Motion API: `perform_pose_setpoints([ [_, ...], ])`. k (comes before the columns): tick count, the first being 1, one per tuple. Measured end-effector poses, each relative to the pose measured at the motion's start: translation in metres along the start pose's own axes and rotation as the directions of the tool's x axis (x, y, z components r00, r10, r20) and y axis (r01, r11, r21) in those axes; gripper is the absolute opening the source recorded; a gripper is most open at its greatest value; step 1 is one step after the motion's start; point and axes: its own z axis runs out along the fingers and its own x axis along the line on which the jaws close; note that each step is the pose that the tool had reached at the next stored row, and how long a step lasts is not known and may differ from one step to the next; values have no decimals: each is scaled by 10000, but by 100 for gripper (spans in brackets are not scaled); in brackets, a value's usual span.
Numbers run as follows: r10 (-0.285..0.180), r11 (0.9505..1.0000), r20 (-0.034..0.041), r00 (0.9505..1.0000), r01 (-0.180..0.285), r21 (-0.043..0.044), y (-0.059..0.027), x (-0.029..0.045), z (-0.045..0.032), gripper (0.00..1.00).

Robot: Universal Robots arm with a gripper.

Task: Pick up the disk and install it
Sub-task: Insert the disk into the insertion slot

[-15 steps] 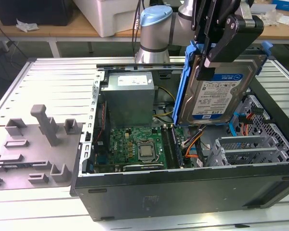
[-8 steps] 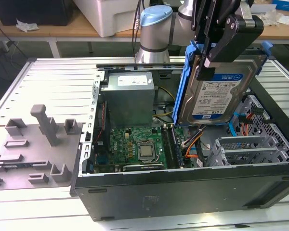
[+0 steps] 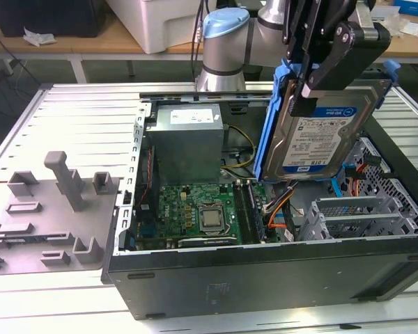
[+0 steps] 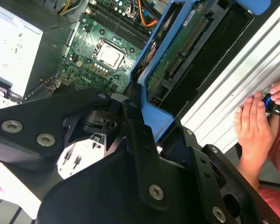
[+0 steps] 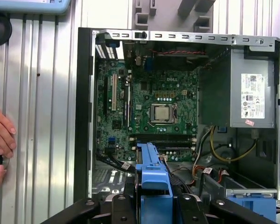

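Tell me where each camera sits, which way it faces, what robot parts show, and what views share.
Exterior view: off the arm, looking down into the open computer case; arm and tool gripping the tilted disk.
First wrist view: on the arm, facing down onto the motherboard; tool and disk show.
Second wrist view: on the arm, behind the tool, looking along the disk's underside.
Shared: both wrist views catch a person's hand; all, the motherboard.

The arm (image 3: 221, 66) is shiny grey and round, with a light blue cap (image 3: 226, 23). Its gripper (image 3: 312, 83) is black, dotted with silver screws (image 4: 45, 139) (small round ones).
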Motion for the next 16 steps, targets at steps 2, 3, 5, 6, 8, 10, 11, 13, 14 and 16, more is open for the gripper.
perform_pose_setpoints([
  [2,-1,10000,-1,10000,1,0,-45,17,-2,37],
  [3,1,10000,-1,10000,-1,0,-58,27,-3,37],
  [5,0,10000,-1,10000,0,0,-91,46,-4,37],
  [6,0,10000,-1,10000,0,0,-96,48,-4,37],
  [8,2,10000,-5,10000,-2,0,-97,50,-4,37],
  [10,0,10000,-7,10000,0,0,-98,50,-5,37],
  [11,0,10000,-8,10000,0,0,-98,50,-5,37],
  [13,0,10000,-9,10000,0,0,-98,51,-5,37],
  [14,0,10000,-8,10000,0,0,-98,52,-4,37],
  [16,0,10000,-9,10000,0,-1,-101,55,-5,37],
])
